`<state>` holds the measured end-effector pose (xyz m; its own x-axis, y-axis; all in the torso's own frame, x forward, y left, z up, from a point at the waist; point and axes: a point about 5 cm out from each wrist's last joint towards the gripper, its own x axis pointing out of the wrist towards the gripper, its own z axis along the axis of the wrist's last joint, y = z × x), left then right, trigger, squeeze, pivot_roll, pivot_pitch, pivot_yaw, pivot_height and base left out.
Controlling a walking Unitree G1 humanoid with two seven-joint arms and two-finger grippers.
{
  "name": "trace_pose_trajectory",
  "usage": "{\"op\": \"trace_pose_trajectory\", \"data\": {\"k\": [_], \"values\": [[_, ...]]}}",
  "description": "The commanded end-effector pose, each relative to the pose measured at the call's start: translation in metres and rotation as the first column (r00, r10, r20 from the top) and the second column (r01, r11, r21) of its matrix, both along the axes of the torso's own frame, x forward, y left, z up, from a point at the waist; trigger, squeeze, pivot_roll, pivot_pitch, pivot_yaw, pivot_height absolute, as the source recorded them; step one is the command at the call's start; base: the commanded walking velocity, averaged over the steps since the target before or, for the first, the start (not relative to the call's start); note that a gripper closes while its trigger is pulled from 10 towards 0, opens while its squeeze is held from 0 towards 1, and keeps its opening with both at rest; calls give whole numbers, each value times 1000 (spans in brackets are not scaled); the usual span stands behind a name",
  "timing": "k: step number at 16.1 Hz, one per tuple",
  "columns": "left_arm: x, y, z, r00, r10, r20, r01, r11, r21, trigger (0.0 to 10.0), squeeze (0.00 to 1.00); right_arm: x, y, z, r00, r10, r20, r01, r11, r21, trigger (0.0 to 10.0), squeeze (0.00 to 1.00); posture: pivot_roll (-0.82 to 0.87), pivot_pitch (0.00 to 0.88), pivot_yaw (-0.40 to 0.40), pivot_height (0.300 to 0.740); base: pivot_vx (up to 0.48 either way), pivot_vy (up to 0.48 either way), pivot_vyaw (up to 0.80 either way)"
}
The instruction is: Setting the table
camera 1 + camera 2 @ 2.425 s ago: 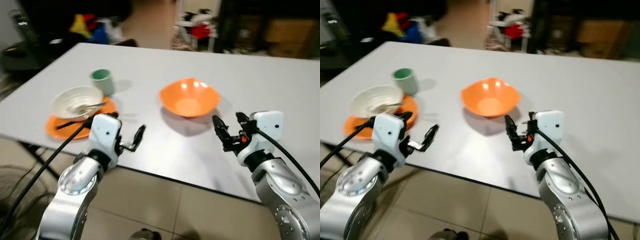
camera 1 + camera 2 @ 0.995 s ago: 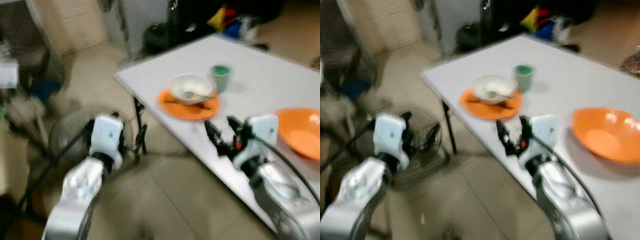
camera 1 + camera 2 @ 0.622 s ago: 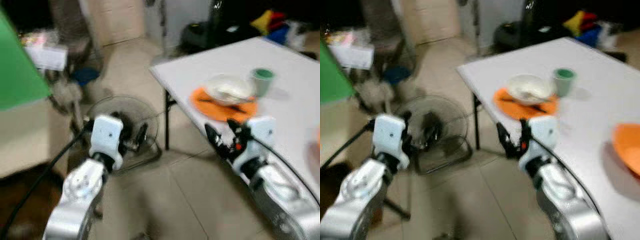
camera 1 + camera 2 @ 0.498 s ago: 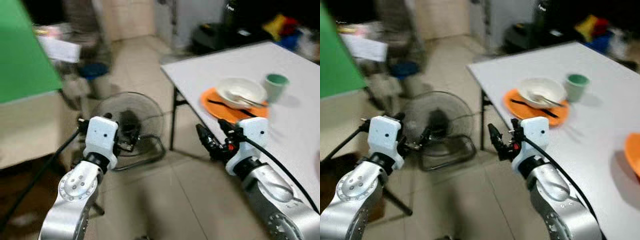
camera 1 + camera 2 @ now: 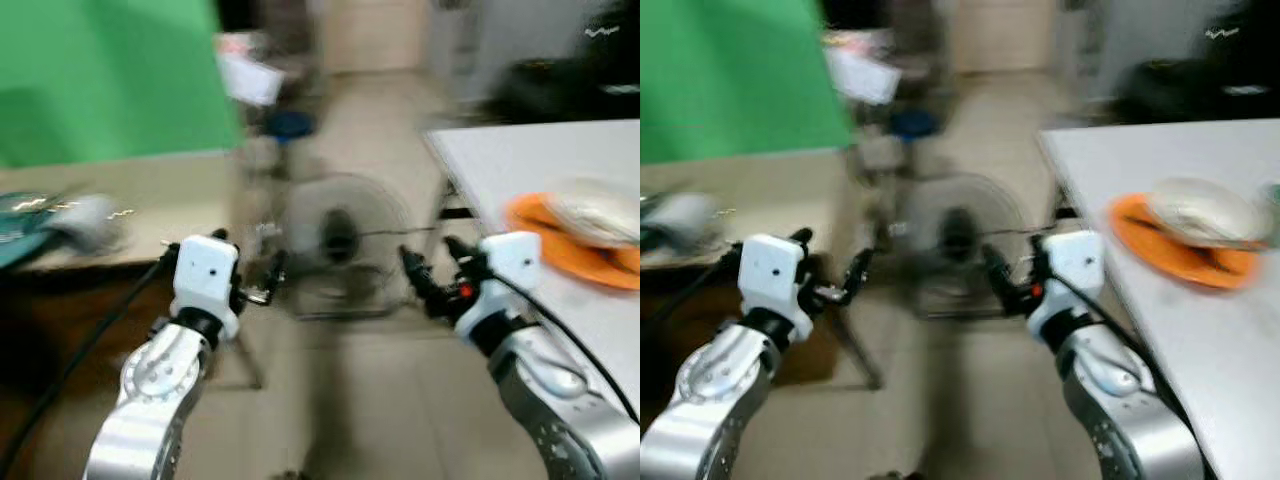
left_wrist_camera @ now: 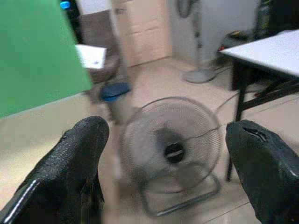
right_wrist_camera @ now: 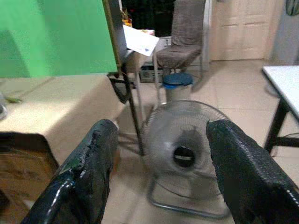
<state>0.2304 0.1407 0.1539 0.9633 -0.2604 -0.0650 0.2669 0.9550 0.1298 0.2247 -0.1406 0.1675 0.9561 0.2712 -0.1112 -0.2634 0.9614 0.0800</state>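
Left gripper is hanging in mid-air w/ fingers spread wide, holding nothing; the wrist view is showing both black fingers well apart w/ a floor fan framed between them. Further to the robot's left a beige worktop is standing in front of a green screen, carrying a blurred pale object and the edge of a dark teal dish; can't tell what either is.

Centre: the fan is sitting on the floor straight ahead, between both arms.

Right gripper is also spread open and empty, pointing at the fan.

Right side: the white worktop is carrying an orange plate w/ a white bowl on it. A dark utensil seems to be lying on the plate, too blurred to confirm.

Key relation: that place setting is lying to the right of the right gripper, so the right arm is nearer to it; the left arm is nearer to the beige worktop. Judging by the view, the robot is facing between the two worktops, so any fetch from the beige side probably falls to the left arm.
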Motion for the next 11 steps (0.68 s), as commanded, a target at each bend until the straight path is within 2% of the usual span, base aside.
{"op": "trace_pose_trajectory", "data": {"k": [1,7,11], "values": [[1,3,4,1000,3,19,-3,1000,5,10000,0,1,-1,1,1000,-26,-6,26,999,35,10000,0,109,0,59,740,0,304,0],[1,4,3,1000,6,20,-6,1000,9,10000,0,3,-1,-3,998,-48,-37,49,999,21,10000,0,113,0,55,740,0,401,0],[1,5,3,1000,9,19,-9,1000,13,10000,0,6,-1,-6,994,-82,-75,80,996,-31,10000,0,117,0,52,740,0,412,0]]}}
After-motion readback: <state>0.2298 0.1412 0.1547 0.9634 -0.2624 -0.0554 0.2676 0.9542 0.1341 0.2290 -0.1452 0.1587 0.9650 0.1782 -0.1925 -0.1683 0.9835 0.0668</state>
